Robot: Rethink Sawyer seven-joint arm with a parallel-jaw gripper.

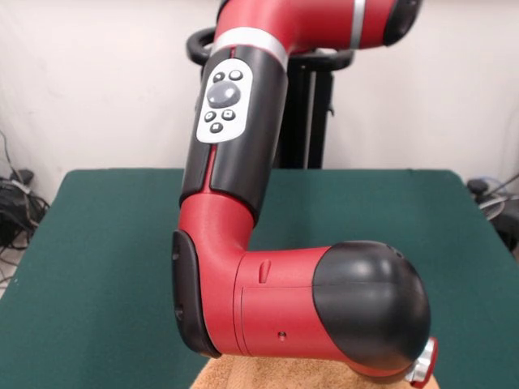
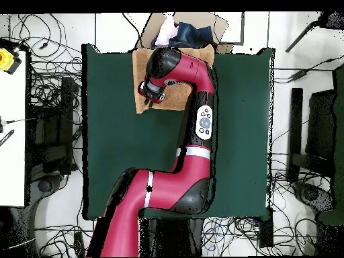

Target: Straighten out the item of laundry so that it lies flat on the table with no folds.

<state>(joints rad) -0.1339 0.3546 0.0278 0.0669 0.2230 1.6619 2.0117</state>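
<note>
1. I see one red and black arm reaching across the table from its base edge to the far edge in the overhead view.
2. In the front view the arm's elbow and wrist housing fill the middle and hide most of what lies under them.
3. One towel lies at the table's edge farthest from the base in the overhead view, partly under the arm's end. In the front view only a strip of it shows at the bottom, below the wrist.
4. The towel's outline looks uneven on the side near the wrist in the overhead view; I cannot tell how much of it is folded, since the arm covers its middle.
5. The tool sits over the towel. I cannot tell whether it is apart, together, or clamped on the cloth.
6. Beyond the towel's edge of the table, the overhead view shows a brown box with dark blue cloth and a pale pink piece on it.
7. Tangled cables cover the floor on both sides of the table.
8. One white bench stands at the overhead view's left, with a yellow object on it.
9. A black stand rises behind the arm in the front view.
</note>
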